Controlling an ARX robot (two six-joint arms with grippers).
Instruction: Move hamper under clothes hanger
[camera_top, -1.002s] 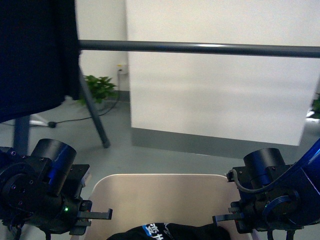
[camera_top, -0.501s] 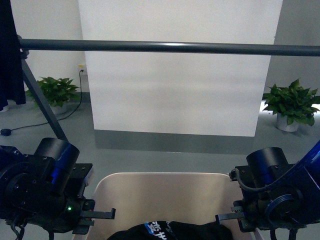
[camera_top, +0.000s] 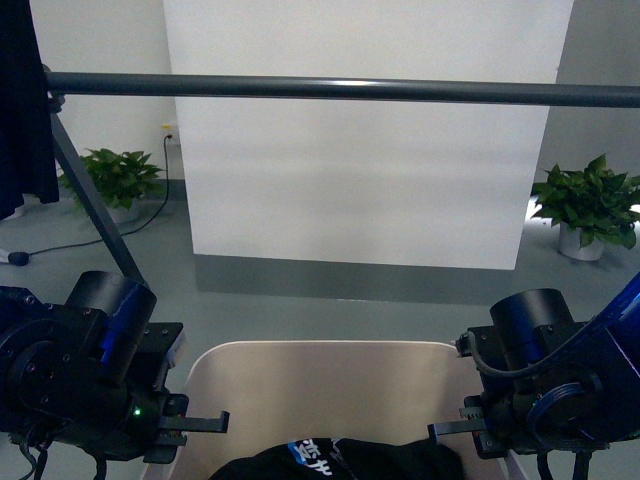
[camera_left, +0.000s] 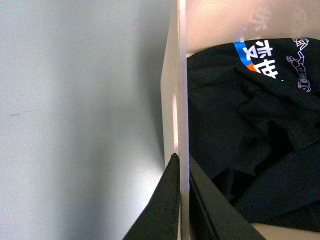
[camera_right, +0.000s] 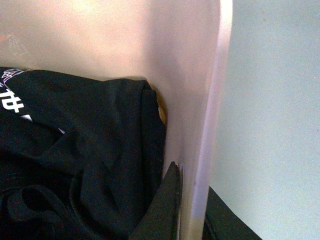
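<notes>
The cream hamper sits low in the front view, between my arms, with dark clothes inside. My left gripper is shut on its left wall, jaws either side of the rim. My right gripper is shut on its right wall the same way. The clothes hanger's dark grey bar runs across the top of the front view, beyond the hamper. One splayed leg shows at the left.
A white panel stands behind the bar. Potted plants sit at the left and right. A dark garment hangs at the far left. A cable lies on the grey floor.
The view has swung: the hanging dark garment and the rack's leg have shifted left, the right plant has come into sight. The hamper stays held between both grippers.
</notes>
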